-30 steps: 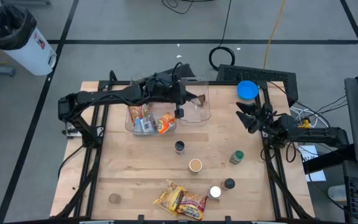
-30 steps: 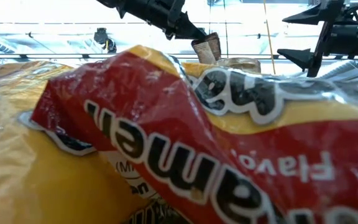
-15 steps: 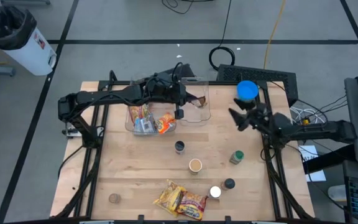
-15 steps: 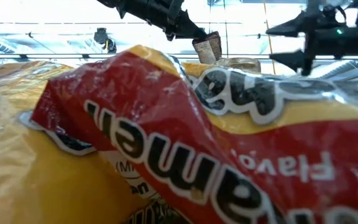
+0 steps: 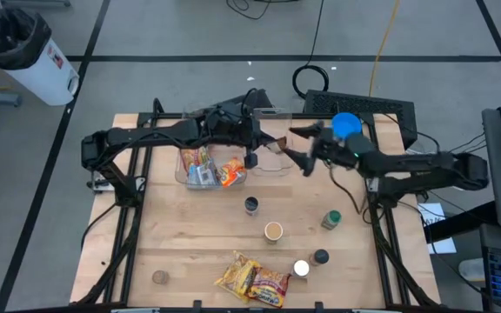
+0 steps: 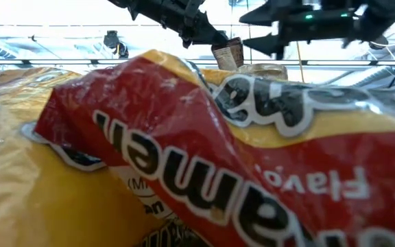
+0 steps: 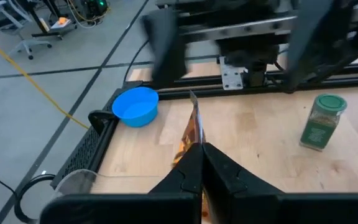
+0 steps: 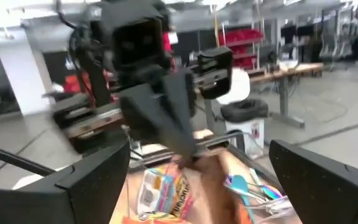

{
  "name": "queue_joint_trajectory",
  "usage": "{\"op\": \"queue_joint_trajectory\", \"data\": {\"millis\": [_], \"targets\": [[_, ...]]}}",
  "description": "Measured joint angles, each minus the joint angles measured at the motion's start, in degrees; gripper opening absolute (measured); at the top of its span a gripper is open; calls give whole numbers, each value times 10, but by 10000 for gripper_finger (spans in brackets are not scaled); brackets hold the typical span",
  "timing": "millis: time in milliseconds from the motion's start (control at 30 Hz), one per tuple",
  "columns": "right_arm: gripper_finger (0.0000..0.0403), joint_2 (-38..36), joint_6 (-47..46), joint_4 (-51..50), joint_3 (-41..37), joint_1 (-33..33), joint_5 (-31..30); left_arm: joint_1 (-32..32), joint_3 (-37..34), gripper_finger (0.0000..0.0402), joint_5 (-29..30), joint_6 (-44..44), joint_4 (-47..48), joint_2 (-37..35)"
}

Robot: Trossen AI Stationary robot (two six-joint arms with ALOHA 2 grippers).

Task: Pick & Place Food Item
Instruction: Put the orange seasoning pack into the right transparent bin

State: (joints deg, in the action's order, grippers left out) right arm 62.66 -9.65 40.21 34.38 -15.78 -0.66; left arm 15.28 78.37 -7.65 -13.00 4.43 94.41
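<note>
My left gripper (image 5: 259, 136) is shut on a small brown snack packet (image 5: 277, 139) above a clear bin (image 5: 272, 161) at the table's far middle. The packet also shows in the low view (image 6: 228, 52) and edge-on in the left wrist view (image 7: 194, 127). My right gripper (image 5: 297, 148) is open just right of the packet, its fingers pointing toward the left gripper, and touches nothing. A second clear bin (image 5: 205, 167) to the left holds several snack packets. My left gripper pinches the packet's near end (image 7: 195, 142) between its two fingers, which come in level from the table's left. The thin packet sticks out past the fingertips, standing on edge, lifted clear above the bin.
A blue bowl (image 5: 346, 126) sits at the far right. A green-lidded jar (image 5: 330, 219), a dark can (image 5: 250, 205), a cup (image 5: 273, 230), two lids (image 5: 311, 263) and yellow-red ramen packs (image 5: 252, 280) lie on the near half. The ramen packs fill the low view (image 6: 184, 158).
My right gripper has swept from the table's right side toward the left, up to the packet held by my left gripper, staying open. The left gripper and the packet have kept still.
</note>
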Motion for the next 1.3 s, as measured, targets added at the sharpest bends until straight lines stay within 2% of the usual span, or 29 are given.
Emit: {"op": "queue_joint_trajectory", "data": {"millis": [133,267,433,700,833,967,1133,1300], "targets": [[380,48,-1,-36,35,-31,25,-2,0,3,0,-4,2,0],[373,61,0,-44,36,-47,31,-1,0,4,2,-6,17,0],[330,56,1,-66,36,-60,98,-1,0,5,2,-15,34,0],[196,59,1,-67,36,-60,99,-1,0,6,2,-19,33,0],[107,59,1,-66,36,-60,99,-1,0,4,2,-15,33,0],[16,59,7,-66,36,-60,100,0,0,18,6,-16,31,0],[5,64,25,-48,36,-60,79,1,0,41,51,-21,69,-56],[1,98,35,29,36,-75,36,17,-8,60,31,-3,102,-122]]}}
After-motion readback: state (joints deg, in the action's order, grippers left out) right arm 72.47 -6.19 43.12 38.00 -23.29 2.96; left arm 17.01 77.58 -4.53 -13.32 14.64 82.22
